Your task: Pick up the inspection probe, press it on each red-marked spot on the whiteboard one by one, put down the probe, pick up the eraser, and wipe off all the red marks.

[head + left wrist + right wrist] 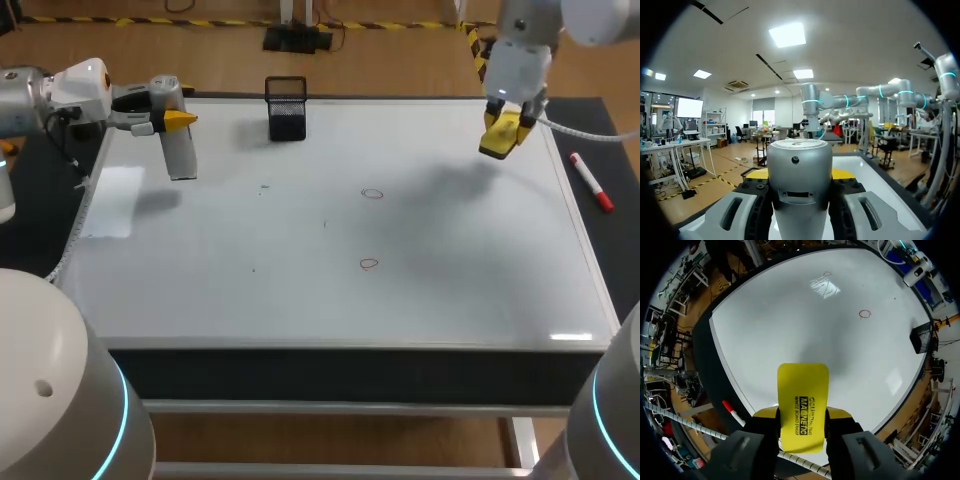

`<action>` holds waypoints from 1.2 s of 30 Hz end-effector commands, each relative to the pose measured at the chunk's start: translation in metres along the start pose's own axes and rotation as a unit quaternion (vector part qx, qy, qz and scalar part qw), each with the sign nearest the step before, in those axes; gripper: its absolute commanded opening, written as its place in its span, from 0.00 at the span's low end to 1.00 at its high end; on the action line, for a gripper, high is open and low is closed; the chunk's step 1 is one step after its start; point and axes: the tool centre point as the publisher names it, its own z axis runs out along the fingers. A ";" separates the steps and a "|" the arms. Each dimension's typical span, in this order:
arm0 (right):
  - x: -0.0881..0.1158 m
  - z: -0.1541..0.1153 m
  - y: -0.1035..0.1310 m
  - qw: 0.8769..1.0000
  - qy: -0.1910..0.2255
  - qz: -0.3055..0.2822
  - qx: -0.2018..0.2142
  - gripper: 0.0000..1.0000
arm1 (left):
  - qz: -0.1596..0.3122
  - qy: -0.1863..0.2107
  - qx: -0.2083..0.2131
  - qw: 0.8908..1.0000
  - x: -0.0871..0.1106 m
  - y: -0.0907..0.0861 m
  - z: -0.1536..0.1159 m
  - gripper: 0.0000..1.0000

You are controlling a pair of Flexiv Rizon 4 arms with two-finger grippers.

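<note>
Two small red circles point(372, 194) point(369, 264) are drawn near the middle of the whiteboard point(300, 300). My left gripper point(178, 121) is above the board's far left corner, shut on the grey cylindrical probe point(180, 155), which hangs down from it. In the left wrist view the probe point(800, 170) fills the gap between the fingers. My right gripper point(503, 137) hovers over the far right of the board, shut on the yellow eraser point(500, 140). The right wrist view shows the eraser point(803, 405) clamped between its fingers, with both red marks point(865, 314) point(827, 274) ahead on the board.
A black mesh holder point(287, 108) stands at the board's far edge, left of the middle. A red marker point(592, 182) lies on the dark table just off the board's right edge, also seen beside the right gripper point(732, 411).
</note>
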 end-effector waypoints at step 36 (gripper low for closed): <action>0.002 -0.001 0.000 1.000 0.000 -0.001 0.002 0.00 | 0.008 0.152 0.029 0.988 0.066 -0.003 0.234 0.00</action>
